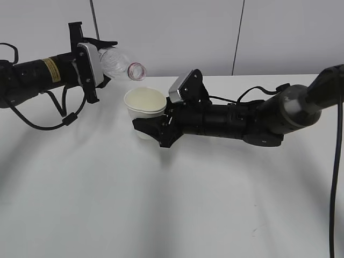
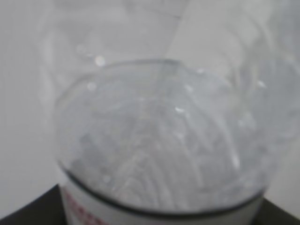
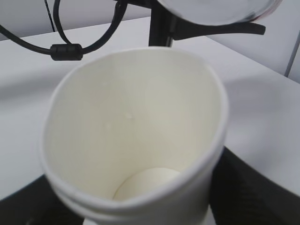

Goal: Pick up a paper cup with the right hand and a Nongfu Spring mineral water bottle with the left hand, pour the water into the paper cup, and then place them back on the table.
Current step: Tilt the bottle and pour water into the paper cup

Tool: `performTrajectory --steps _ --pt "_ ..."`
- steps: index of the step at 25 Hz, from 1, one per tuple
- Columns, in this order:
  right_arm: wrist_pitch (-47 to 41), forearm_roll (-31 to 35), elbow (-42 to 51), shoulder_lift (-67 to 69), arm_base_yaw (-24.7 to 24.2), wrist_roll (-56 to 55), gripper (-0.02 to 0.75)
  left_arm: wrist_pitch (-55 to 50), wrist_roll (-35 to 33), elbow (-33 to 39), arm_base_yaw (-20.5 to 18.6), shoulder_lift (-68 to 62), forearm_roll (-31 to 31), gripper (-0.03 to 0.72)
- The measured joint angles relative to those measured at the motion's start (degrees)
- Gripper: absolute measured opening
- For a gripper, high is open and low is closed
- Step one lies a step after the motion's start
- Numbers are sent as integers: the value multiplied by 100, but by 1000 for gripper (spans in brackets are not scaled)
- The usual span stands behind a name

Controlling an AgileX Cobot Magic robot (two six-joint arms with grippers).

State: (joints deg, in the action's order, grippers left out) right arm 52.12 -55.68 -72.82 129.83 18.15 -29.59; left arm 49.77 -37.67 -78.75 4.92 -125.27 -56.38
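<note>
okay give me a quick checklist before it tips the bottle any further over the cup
1. Left gripper holds the bottle: ok.
2. Right gripper holds the paper cup: ok.
3. Cap off, bottle mouth open: ok.
4. Mouth over the cup opening: cannot tell; in the exterior view it looks near the rear rim.
5. Cup upright, opening up: ok.
6. Water already in the cup: cannot tell; the bottom looks dry.

Uncapped bottle point(image 1: 115, 63) tipped sideways — mouth above cream cup point(image 1: 145, 104)
</note>
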Motion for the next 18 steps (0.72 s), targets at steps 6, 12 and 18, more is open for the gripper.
performTrajectory --steps 6,12,18 --pt "-1 -10 0 0 0 13 513 0 -154 0 7 0 88 400" --pt "3 -10 0 0 0 24 513 -5 -207 0 7 0 131 400" --pt "3 12 0 0 0 24 513 -5 -404 0 7 0 131 400"
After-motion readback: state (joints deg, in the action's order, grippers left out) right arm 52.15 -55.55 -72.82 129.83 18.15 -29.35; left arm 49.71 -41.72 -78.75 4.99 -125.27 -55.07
